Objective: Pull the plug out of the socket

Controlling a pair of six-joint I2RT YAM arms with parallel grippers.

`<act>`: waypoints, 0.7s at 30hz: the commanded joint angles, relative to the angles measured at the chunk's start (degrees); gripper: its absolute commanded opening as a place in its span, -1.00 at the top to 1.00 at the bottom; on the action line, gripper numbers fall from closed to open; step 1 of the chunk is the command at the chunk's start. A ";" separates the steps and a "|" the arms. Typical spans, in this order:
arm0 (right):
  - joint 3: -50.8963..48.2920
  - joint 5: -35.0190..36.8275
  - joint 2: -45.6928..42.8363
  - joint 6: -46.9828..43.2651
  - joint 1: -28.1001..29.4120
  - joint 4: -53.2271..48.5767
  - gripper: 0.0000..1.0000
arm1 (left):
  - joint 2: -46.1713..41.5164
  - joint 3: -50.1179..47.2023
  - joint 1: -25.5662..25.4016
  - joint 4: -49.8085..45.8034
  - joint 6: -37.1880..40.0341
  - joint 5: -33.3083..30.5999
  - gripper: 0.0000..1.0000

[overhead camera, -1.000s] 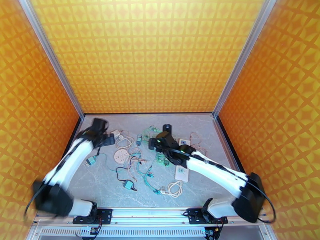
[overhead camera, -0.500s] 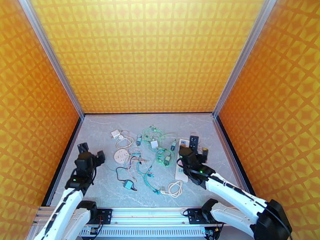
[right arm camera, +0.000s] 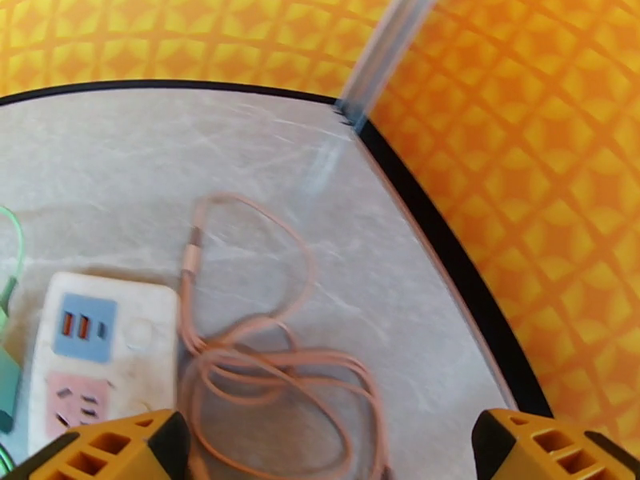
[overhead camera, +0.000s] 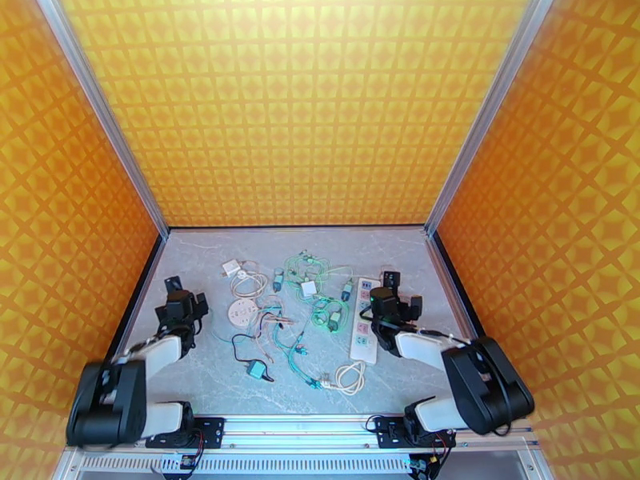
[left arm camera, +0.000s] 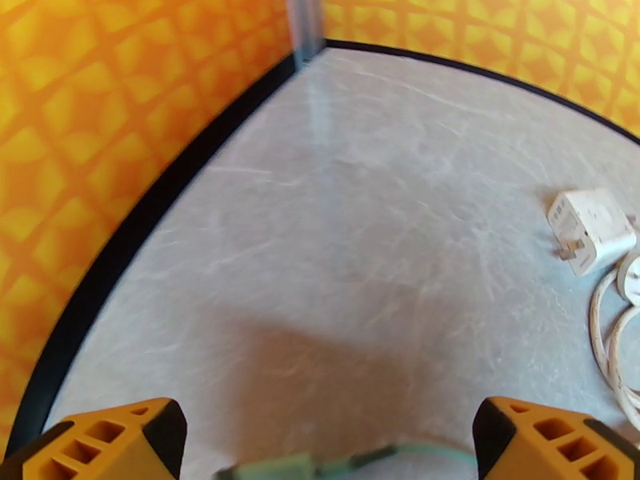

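Left wrist: broad tabletop (left arm camera: 360, 194) between left gripper (left arm camera: 328, 438), black edge (left arm camera: 120, 243)

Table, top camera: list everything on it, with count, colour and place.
power strip: one, white, right of centre
charger block: one, white, far left
round disc: one, white, left of centre
cable tangle: one, green, centre
coiled cable: one, white, near edge
loose cable: one, pinkish, right of the strip
small plug: one, teal, near left
left pincer: one, orange fingers, open, left side
right pincer: one, orange fingers, open, beside strip
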 commanded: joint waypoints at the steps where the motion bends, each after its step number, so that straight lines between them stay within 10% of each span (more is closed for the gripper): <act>1: 1.93 -10.50 1.77 0.57 -3.15 7.96 -0.97 | 3.79 2.37 -0.62 11.54 4.98 6.08 -0.98; 8: -3.57 -17.91 -0.01 0.35 -5.12 16.04 -0.97 | 6.32 -6.31 -1.06 30.46 7.27 10.35 -0.98; 14: -11.10 -24.71 3.94 -0.90 -7.03 34.68 -0.97 | 5.72 -5.59 -1.16 27.65 6.78 10.43 -0.98; 21: -8.61 -20.93 1.90 1.61 -7.05 26.22 -0.97 | 5.55 -5.49 -1.15 27.01 6.73 10.40 -0.98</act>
